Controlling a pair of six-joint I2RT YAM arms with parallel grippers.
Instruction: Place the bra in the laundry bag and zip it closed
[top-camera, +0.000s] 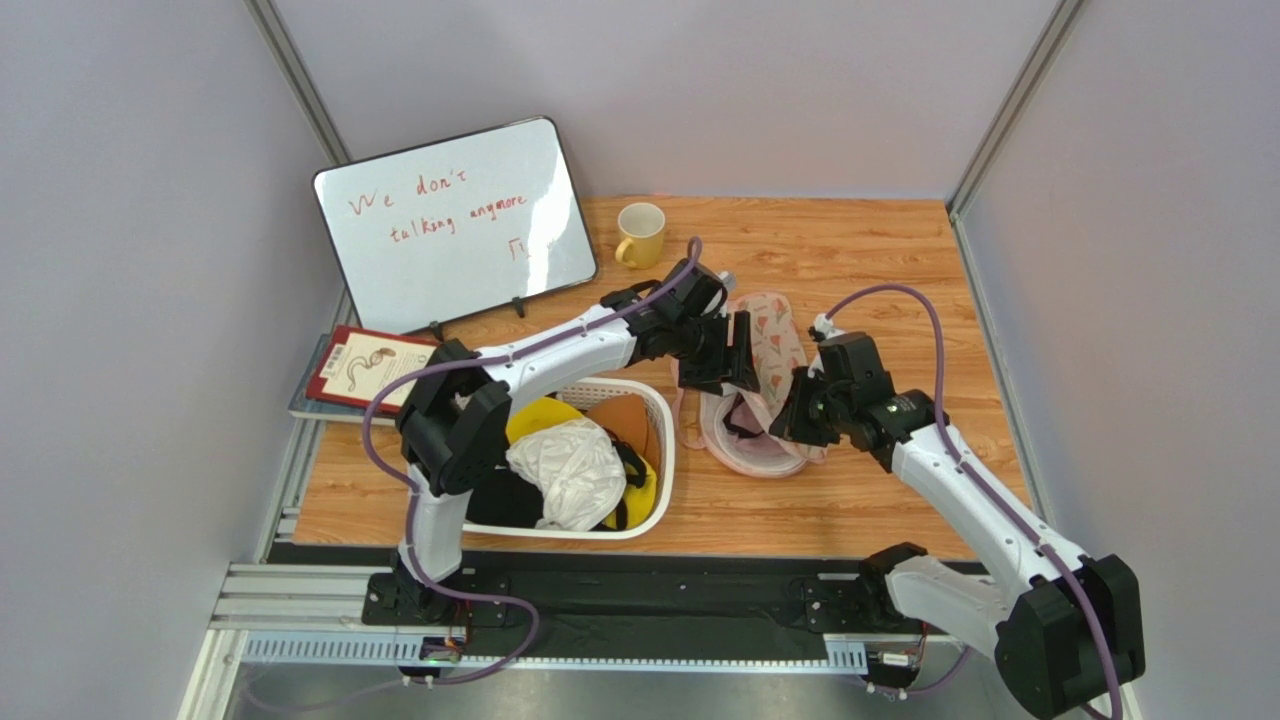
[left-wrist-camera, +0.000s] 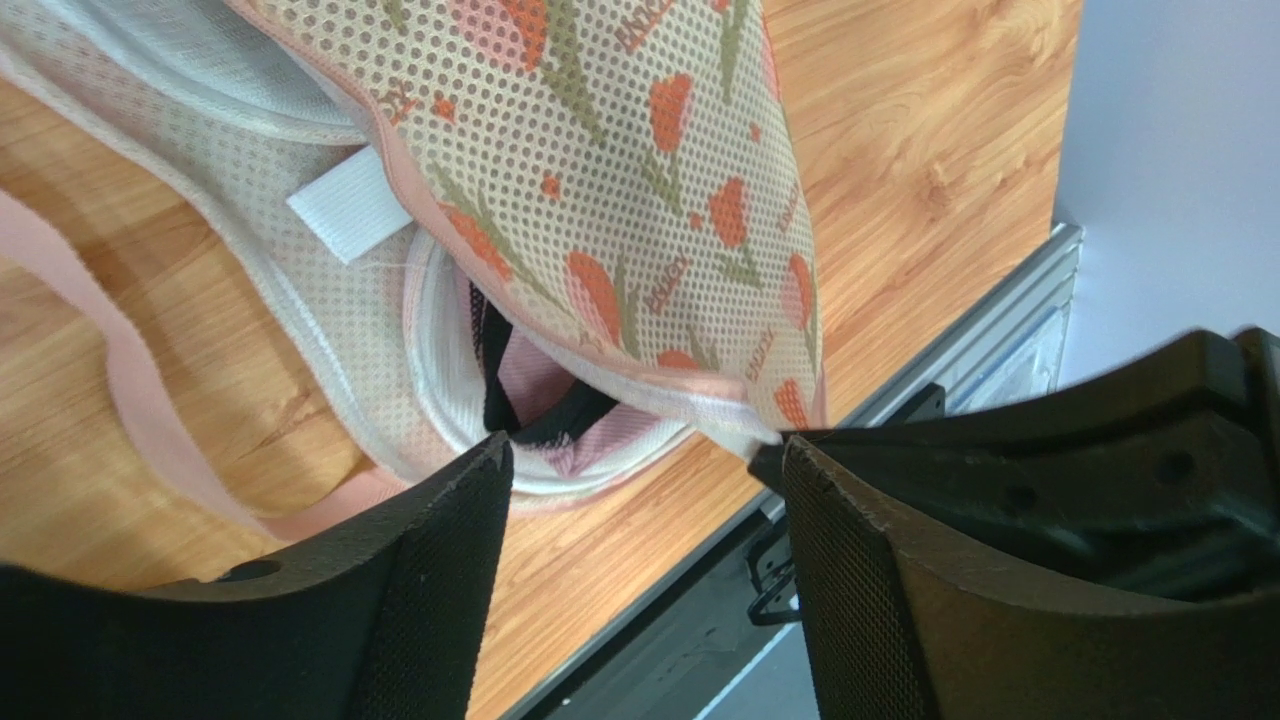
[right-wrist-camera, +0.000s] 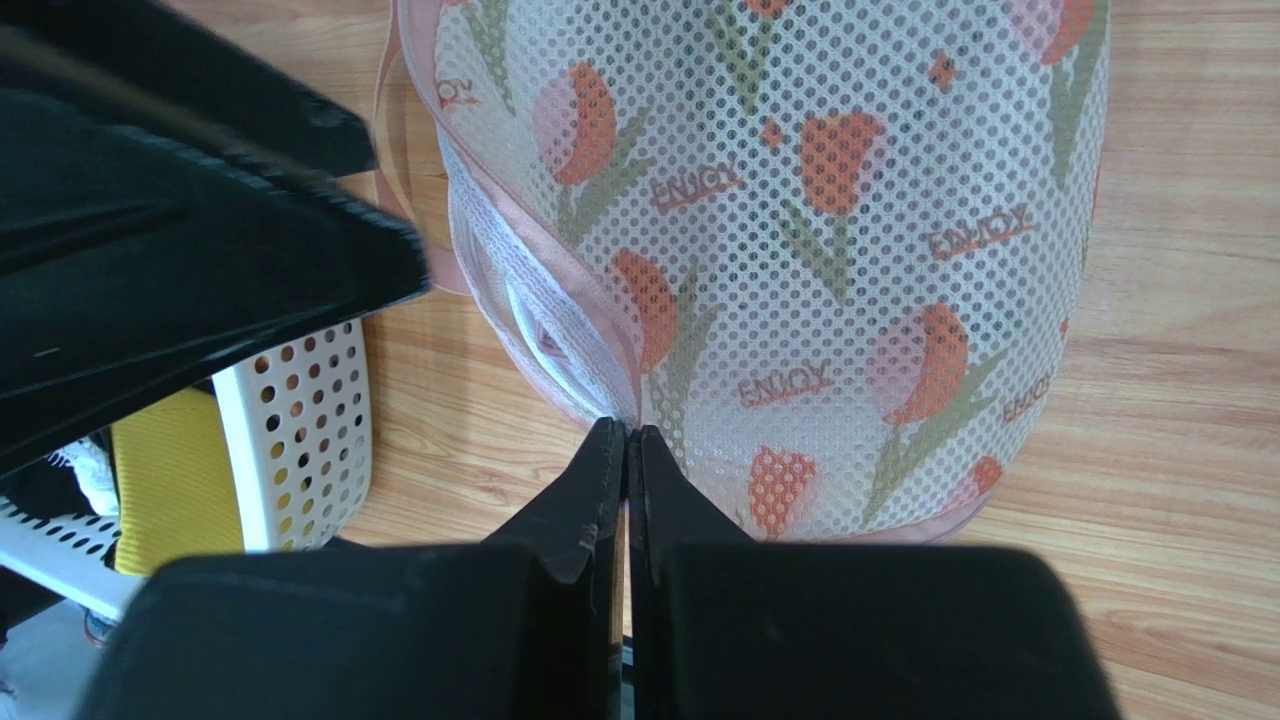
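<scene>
Pink-edged laundry bag (right-wrist-camera: 842, 225) (mouth agape).

Laundry bag (right-wrist-camera: 842, 255) — cream dotted mesh, orange-pink tulips on green stems, pink edging; bra (left-wrist-camera: 529, 378) — pale pink, black trim; basket (top-camera: 663, 458) white; mug (top-camera: 642, 234) yellow; table (top-camera: 872, 255) honey wood-grain.

I get one high rear view looking down; both wrist views closely share the cream tulip-print mesh pouch (right-wrist-camera: 842, 225).

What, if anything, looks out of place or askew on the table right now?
The bag lies half open, its printed flap pinched up at the zip edge by the right gripper; the bra shows in the gap, not yet zipped in.
</scene>
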